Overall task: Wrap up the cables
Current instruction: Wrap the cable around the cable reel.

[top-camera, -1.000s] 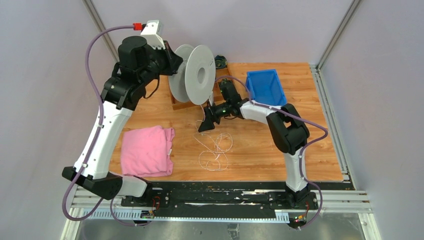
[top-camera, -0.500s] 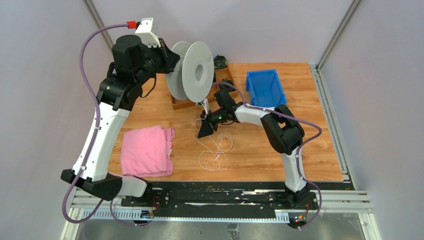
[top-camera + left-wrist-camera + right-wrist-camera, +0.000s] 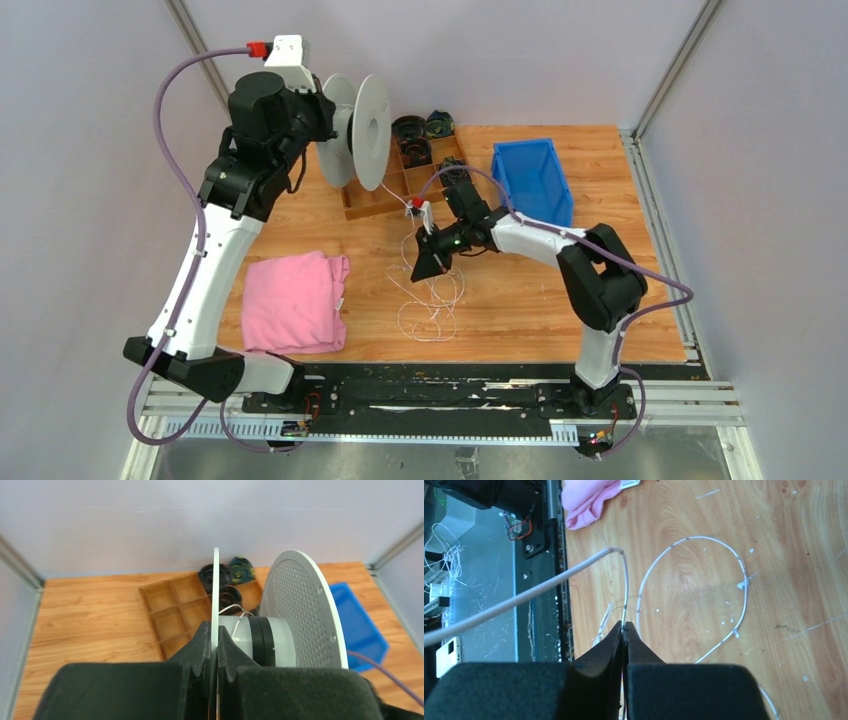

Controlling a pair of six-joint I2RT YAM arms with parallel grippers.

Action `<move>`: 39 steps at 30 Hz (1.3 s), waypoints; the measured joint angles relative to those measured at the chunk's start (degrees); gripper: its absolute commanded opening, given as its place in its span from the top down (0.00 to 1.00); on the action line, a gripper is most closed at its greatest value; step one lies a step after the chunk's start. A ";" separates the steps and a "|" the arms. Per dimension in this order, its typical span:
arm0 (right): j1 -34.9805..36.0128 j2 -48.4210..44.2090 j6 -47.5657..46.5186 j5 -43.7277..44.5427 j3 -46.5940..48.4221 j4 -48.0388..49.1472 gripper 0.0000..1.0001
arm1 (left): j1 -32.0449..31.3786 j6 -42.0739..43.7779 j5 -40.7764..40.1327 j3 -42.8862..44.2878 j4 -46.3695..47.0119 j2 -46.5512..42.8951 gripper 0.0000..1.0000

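My left gripper (image 3: 216, 639) is shut on the thin near flange of a grey-white spool (image 3: 305, 605), held high over the table's back left (image 3: 360, 125). A few turns of the thin white cable (image 3: 235, 611) sit on the hub. From the spool the cable runs down to my right gripper (image 3: 422, 268), which is shut on it (image 3: 625, 627) just above the table. The rest of the cable lies in loose loops (image 3: 432, 305) on the wood below and in front of the right gripper (image 3: 744, 585).
A wooden compartment tray (image 3: 375, 198) stands under the spool, with dark coiled bundles (image 3: 412, 130) at its back. A blue bin (image 3: 530, 175) sits at the back right. A folded pink cloth (image 3: 295, 300) lies at the front left.
My right gripper has closed on the cable and shifted slightly right and nearer. The left arm has turned the spool more edge-on and moved it left, uncovering the tray's back compartments.
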 measured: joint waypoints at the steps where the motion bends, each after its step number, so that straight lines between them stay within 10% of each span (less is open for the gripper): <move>1: 0.00 -1.40 -0.33 0.09 -0.42 -0.50 0.99 | 0.00 0.98 -1.46 -0.46 0.63 0.04 1.00; 13: 4.68 -11.28 -7.56 1.14 0.98 -12.55 0.99 | 0.31 6.75 -11.93 -3.65 7.13 3.28 1.00; 39: 7.56 -14.86 -11.21 9.77 44.22 -33.29 1.00 | -1.75 10.54 -13.20 -27.26 18.91 1.42 1.00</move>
